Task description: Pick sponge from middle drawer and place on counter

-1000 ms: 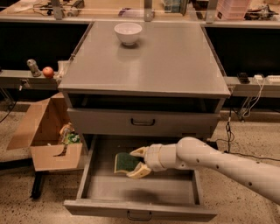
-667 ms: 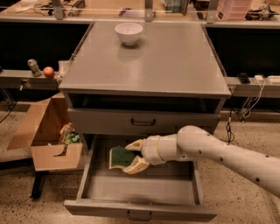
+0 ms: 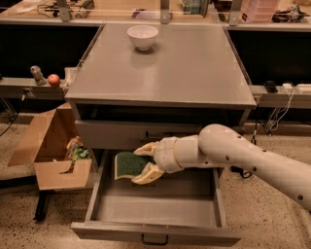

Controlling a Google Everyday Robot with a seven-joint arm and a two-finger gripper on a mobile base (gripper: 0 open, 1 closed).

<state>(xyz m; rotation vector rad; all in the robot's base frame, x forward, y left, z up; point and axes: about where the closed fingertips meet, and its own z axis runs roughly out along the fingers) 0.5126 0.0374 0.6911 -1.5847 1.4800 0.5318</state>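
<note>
My gripper (image 3: 144, 163) is shut on the sponge (image 3: 128, 164), whose dark green face and yellow edge show. It holds the sponge above the back left part of the open middle drawer (image 3: 155, 206), just below the drawer front above. The white arm reaches in from the right. The grey counter (image 3: 165, 68) lies above, with a white bowl (image 3: 142, 36) near its far edge.
An open cardboard box (image 3: 51, 151) with small items stands to the left. A shelf at the left holds a red apple (image 3: 53, 80). A tan workbench (image 3: 146, 12) with clutter runs along the back. Cables hang at the right.
The gripper has lifted the sponge up and to the left, off the drawer floor toward the drawer's upper left.
</note>
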